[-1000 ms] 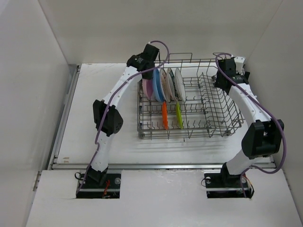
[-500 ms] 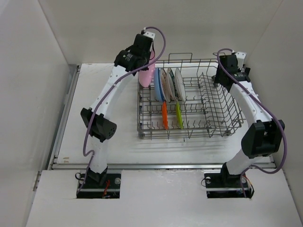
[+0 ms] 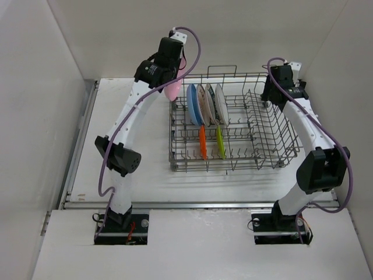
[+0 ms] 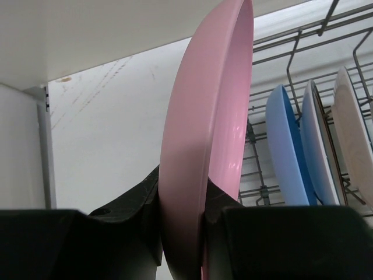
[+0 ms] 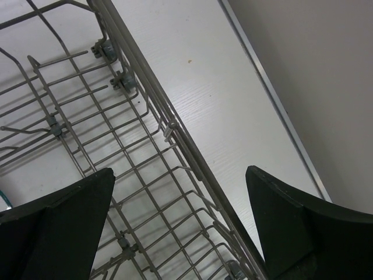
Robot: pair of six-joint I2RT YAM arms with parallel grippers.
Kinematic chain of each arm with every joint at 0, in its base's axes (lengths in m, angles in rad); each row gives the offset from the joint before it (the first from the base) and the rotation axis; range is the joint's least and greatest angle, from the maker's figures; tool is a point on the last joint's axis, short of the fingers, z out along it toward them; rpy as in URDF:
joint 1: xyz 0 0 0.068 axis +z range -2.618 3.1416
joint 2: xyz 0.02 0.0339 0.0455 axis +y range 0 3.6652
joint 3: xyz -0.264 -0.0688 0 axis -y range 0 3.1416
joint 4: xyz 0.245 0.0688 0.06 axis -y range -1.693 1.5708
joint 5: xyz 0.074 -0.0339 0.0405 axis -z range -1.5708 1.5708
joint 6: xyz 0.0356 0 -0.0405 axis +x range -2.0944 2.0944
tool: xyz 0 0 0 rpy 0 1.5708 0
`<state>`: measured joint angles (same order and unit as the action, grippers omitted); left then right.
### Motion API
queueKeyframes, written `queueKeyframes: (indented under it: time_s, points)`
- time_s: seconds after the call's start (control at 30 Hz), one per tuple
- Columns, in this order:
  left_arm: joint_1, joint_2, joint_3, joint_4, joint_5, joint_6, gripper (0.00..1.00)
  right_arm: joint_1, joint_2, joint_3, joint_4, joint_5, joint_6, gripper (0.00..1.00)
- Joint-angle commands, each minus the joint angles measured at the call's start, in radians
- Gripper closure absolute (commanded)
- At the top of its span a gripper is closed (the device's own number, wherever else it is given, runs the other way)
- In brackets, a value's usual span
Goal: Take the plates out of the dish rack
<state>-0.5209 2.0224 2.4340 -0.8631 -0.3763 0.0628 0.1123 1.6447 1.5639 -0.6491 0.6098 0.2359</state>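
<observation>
Round glossy pink plate (image 4: 204, 134) pinched by the left gripper (image 4: 182, 205), lifted clear at the far-left corner of the large grey metal wire dish rack (image 3: 227, 167).

The left gripper's fingers were pressed on opposite faces of the plate's upper rim; the plate stood on edge, above the tines; the right gripper (image 5: 180, 233) hung spread wide over the rack's far-right edge, holding nothing; a round blue plate (image 3: 193, 105), two white plates with dark rims (image 3: 205, 104), a small orange plate (image 3: 202, 142) and a small yellow-green plate (image 3: 220, 142) stood upright in the rack. Judgement: the plates appear rigid, smooth, probably slippery and breakable; a shallow rim pinch would let one pivot; take hold deep across the exposed upper rim, lifting straight up between neighbours.
</observation>
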Motion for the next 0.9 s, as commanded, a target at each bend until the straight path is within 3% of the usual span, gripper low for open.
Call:
queueKeyframes:
  time_s: [0.0,0.33,0.43,0.5,0.6,0.63,0.73,0.8,0.87]
  points:
    - [0.036,-0.119,0.051,0.061,-0.075,0.038,1.00,0.004,-0.005,0.064,0.005,-0.027,0.008,0.00]
    - [0.094,-0.169,0.115,-0.046,0.028,-0.046,1.00,0.070,0.004,0.149,0.005,-0.033,-0.062,0.00]
    - [0.163,-0.188,0.115,-0.086,0.080,-0.078,1.00,0.111,0.004,0.191,-0.004,-0.070,-0.084,0.00]
    - [0.270,-0.202,0.062,-0.096,0.135,-0.106,1.00,0.141,-0.010,0.200,-0.004,-0.111,-0.095,0.00]
    - [0.430,-0.183,-0.039,-0.155,0.388,-0.187,1.00,0.211,-0.033,0.223,0.038,-0.313,-0.139,0.05]
    - [0.531,-0.166,-0.062,-0.189,0.537,-0.202,1.00,0.233,-0.033,0.223,0.051,-0.373,-0.165,0.05]
    - [0.666,-0.102,-0.205,-0.189,0.840,-0.154,1.00,0.315,-0.023,0.277,0.091,-0.615,-0.179,0.09]
    - [0.703,-0.093,-0.294,-0.137,0.945,-0.106,1.00,0.363,0.004,0.313,0.111,-0.730,-0.179,0.14]
    - [0.726,-0.070,-0.416,-0.082,1.016,-0.042,1.00,0.382,0.015,0.324,0.123,-0.746,-0.179,0.18]
